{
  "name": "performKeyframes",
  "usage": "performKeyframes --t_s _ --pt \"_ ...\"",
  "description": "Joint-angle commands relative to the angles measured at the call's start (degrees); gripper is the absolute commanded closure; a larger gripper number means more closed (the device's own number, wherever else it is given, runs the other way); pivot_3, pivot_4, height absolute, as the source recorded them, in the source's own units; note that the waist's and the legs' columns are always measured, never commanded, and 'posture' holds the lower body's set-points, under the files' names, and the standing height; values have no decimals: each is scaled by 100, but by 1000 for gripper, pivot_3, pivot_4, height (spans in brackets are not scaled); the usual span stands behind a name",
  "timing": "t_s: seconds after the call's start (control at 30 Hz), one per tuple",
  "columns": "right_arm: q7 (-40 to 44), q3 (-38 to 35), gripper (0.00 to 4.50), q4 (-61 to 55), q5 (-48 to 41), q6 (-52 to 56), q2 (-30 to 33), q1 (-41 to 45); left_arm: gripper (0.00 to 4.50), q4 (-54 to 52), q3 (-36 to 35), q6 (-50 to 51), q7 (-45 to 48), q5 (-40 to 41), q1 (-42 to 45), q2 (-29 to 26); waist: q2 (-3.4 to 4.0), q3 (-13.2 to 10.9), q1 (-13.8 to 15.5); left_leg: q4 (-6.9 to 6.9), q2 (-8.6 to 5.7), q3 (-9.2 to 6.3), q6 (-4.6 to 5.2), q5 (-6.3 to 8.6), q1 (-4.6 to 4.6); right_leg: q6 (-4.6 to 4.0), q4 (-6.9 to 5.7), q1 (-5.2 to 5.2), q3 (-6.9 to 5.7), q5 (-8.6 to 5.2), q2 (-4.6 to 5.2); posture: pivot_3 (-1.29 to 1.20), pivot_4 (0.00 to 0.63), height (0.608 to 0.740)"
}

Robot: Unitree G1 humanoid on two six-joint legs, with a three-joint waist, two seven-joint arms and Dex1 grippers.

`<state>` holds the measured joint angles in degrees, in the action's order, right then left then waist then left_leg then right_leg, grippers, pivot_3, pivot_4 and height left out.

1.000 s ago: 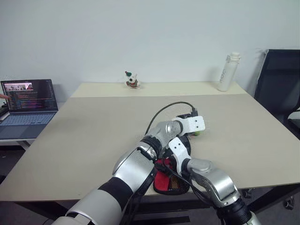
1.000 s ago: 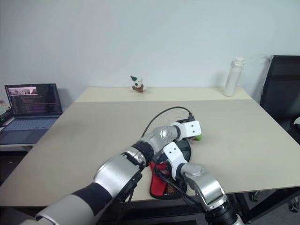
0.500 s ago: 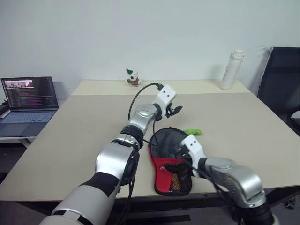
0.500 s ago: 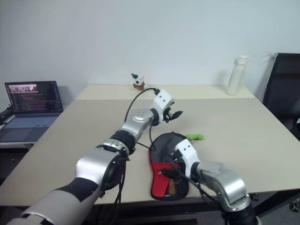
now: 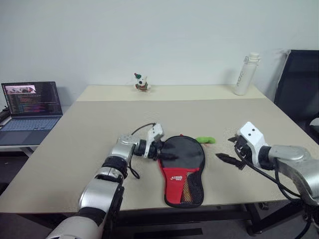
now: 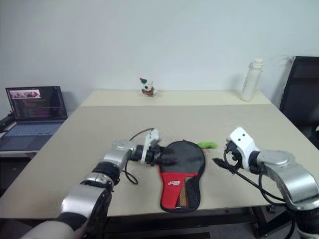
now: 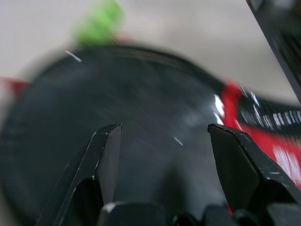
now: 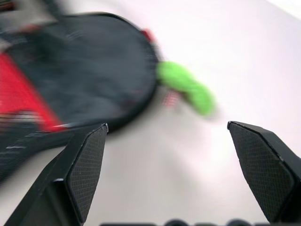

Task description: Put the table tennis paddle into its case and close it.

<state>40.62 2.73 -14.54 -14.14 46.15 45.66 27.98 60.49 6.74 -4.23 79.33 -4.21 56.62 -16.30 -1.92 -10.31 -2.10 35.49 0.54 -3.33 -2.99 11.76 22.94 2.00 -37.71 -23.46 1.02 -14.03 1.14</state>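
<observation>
Pointing rightward at case [image 5: 183, 164], left end effector [image 5: 162, 152] spread.

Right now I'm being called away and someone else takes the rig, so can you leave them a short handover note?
Left gripper: open, fingers apart at the left edge of the case, gripping nothing.
Right gripper: open and empty, off to the case's right above the table.
The case lies flat near the table's front edge, round end away from the robot, green item just beyond it.
Paddle: no bat lies loose on the table; presumably inside.
Left: check that the zip is fully shut.
</observation>
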Motion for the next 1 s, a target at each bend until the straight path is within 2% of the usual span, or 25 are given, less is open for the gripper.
performKeyframes --t_s 0.03,0.37,0.6,0.73,0.83,1.0 --pt "206 442 0 1094 577 -1205 -64 614 1334 -118 278 -545 -259 -228 50 36 -1 -1 6 2 0 0 0 0 -1 0 -2 0 0 0 -1 0 150 740" --pt "763 1474 0 4228 1674 -3313 -890 1929 1334 303 216 -614 -837 -122 207 390 1 -2 22 22 -3 2 8 5 3 2 -6 4 2 2 0 0 150 740" --pt "336 1594 0 6288 2289 -4419 -1532 2846 1334 254 224 -625 -801 -94 173 454 8 -7 14 23 -2 2 8 5 -1 1 -18 3 3 2 -1 0 150 740" --pt "242 1488 0 6937 2359 -4685 -1749 3100 1334 230 246 -639 -796 -115 126 455 10 -8 15 23 -2 1 8 5 -1 0 -19 3 5 2 0 0 150 740" --pt "232 1372 628 7137 2334 -4752 -1824 3177 1273 263 273 -649 -812 -146 115 472 10 -8 13 23 -2 2 8 5 -1 0 -21 3 5 2 0 0 150 740" --pt "364 1174 2388 7005 2274 -4715 -1771 3082 1273 404 306 -664 -884 -198 174 569 12 -9 13 25 -3 2 8 5 -2 0 -26 3 7 2 0 0 150 740"
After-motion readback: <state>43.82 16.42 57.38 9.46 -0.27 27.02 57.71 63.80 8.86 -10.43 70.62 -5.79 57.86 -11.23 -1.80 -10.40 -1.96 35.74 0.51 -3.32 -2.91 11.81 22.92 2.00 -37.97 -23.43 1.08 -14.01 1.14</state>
